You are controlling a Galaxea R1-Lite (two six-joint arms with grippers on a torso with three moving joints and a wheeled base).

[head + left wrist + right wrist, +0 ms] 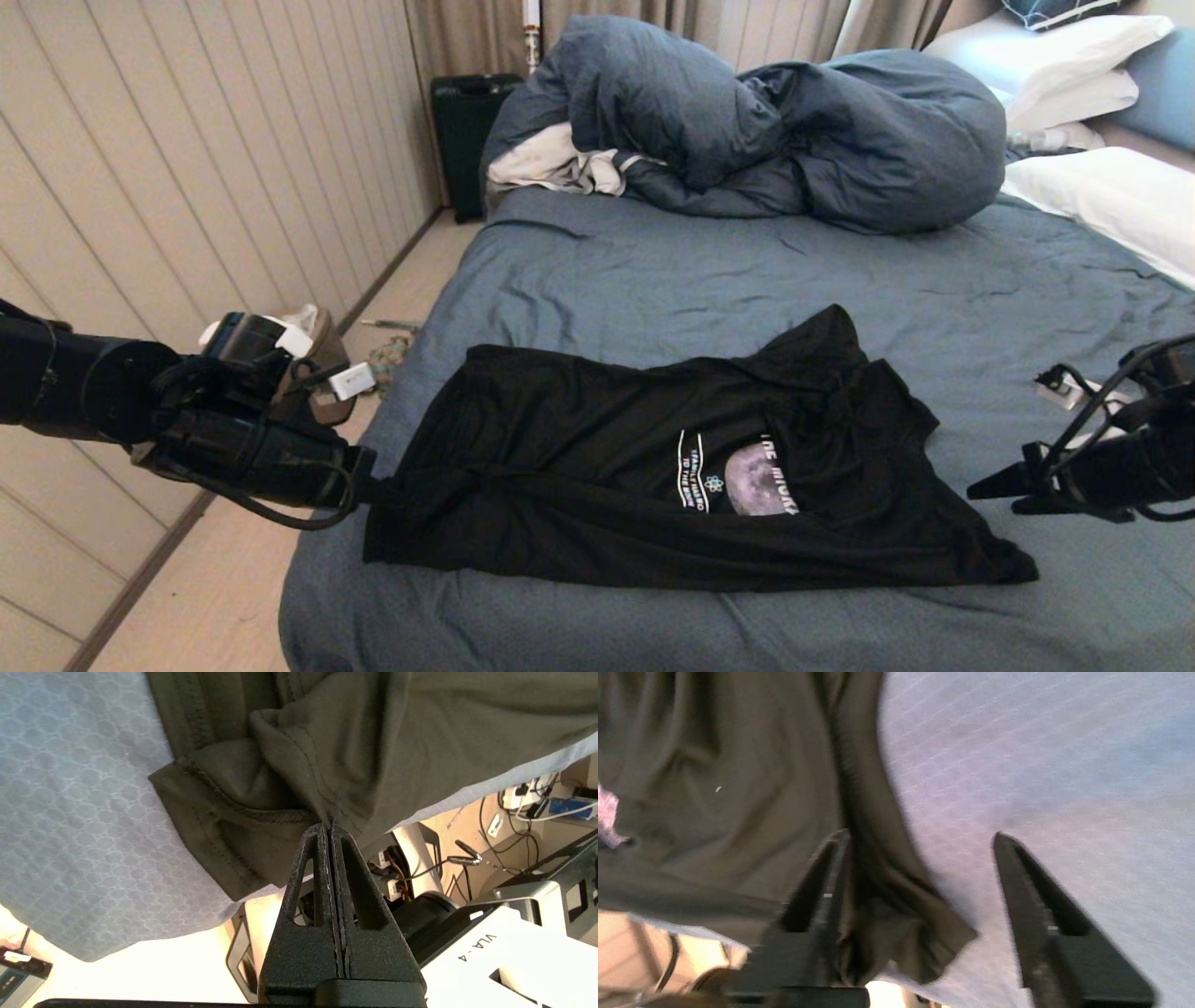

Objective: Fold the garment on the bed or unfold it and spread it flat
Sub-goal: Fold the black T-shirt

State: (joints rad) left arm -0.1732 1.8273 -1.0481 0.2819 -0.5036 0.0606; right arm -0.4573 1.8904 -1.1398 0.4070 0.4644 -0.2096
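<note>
The black T-shirt (597, 467) lies crumpled along the near part of the bed (653, 271), its moon print (761, 481) and white lettering facing up. My left gripper (372, 489) is at the bed's left edge, shut on the shirt's left end; in the left wrist view its jaws (329, 828) pinch a fold of the fabric (303, 742) near a stitched hem. My right gripper (994, 495) hovers open just right of the shirt's right corner. In the right wrist view that gripper (920, 836) straddles the loose corner (901, 914) without gripping it.
A bulky dark-blue duvet (747, 121) is heaped at the far side, with a white cloth (551, 163) under it. White pillows (1111, 191) lie at the right. A black suitcase (467, 131) and clutter (317, 355) stand on the floor to the left.
</note>
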